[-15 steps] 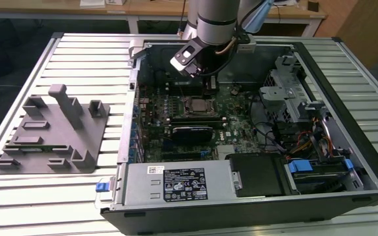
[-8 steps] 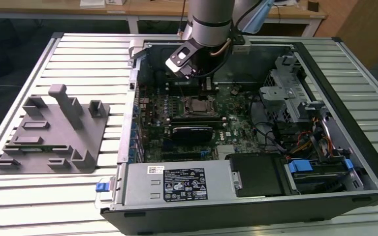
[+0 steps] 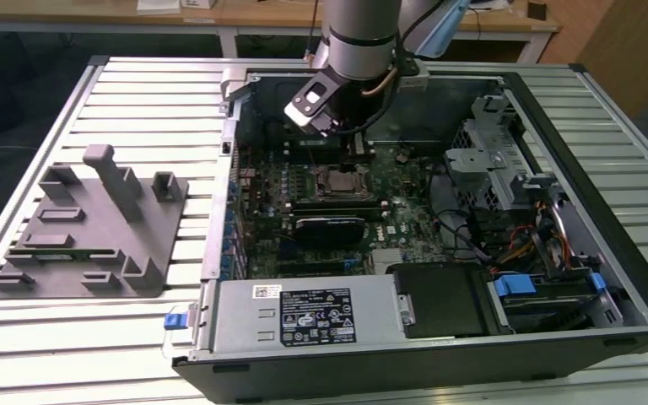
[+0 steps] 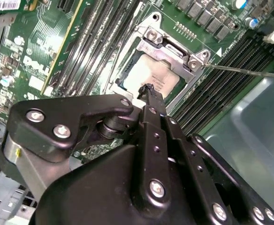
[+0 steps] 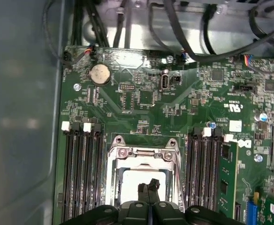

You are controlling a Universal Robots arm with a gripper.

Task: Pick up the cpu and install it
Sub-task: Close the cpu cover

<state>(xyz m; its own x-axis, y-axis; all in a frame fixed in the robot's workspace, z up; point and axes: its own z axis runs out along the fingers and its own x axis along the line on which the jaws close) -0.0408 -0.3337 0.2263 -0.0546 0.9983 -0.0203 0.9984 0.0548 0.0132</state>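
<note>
In the exterior view, a grey plastic fixture with upright posts [image 3: 88, 228] lay on the slatted metal bench [image 3: 144, 101], at nine o'clock of the open black computer case [image 3: 594, 169] and just beside its wall. Inside the case, a silver metal box with a printed label [image 3: 301, 312] sat at six o'clock of the green motherboard [image 3: 403, 181]. The small flat square cpu with its silvery-grey metal top [image 3: 341, 180] lay in the socket near the board's middle, and a black rectangular block [image 3: 330, 229] sat at six o'clock of it. The grey robot arm [image 3: 358, 38] stood over the case from twelve o'clock, its wrist right above the socket.

In both wrist views the black end effector [image 4: 148, 89] [image 5: 149, 186] had its fingertips pressed together with nothing seen between them. It was poised over the cpu [image 4: 151, 75] [image 5: 130, 183], which sat inside the silvery metal socket frame [image 4: 172, 52] [image 5: 141, 152]. We could not tell whether the tips touched the metal top. Rows of black memory slots [image 4: 212, 98] [image 5: 80, 173] flanked the socket on both sides.

In the exterior view, a grey metal drive cage [image 3: 493, 160] stood at three o'clock of the board.
</note>
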